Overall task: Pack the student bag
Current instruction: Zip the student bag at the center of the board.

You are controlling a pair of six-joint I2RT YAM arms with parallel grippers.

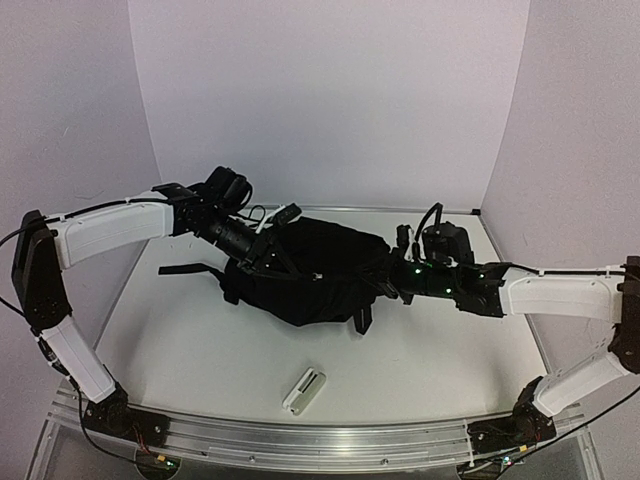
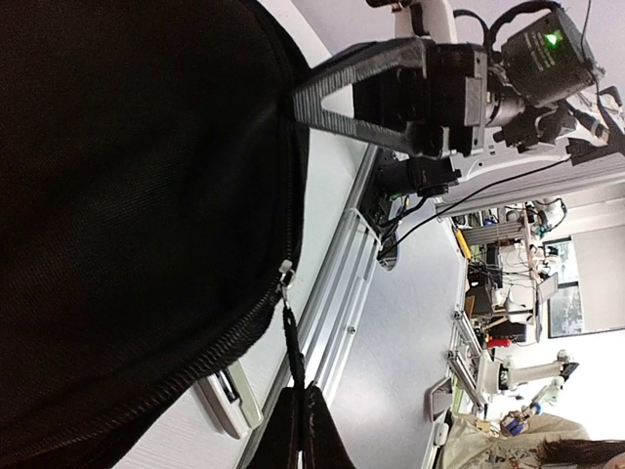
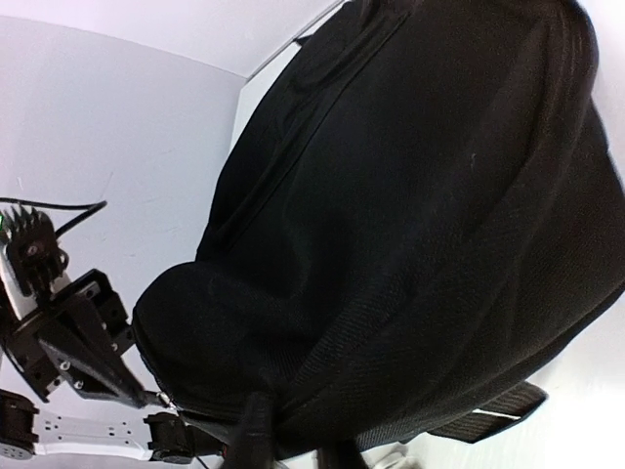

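The student bag (image 1: 312,270), a big black fabric backpack, lies in the middle of the table. It fills much of the left wrist view (image 2: 127,195) and the right wrist view (image 3: 410,195). My left gripper (image 1: 266,252) is at the bag's middle. In its wrist view it (image 2: 301,435) is shut on the black zipper pull cord (image 2: 290,342), which hangs from the metal slider (image 2: 284,275). My right gripper (image 1: 388,281) is at the bag's right end. In its wrist view it (image 3: 298,447) pinches a fold of the bag's fabric.
A small white case (image 1: 304,390) lies on the table in front of the bag, near the front rail (image 1: 300,440); it also shows in the left wrist view (image 2: 227,401). A black strap (image 1: 185,269) trails left from the bag. White walls enclose the table.
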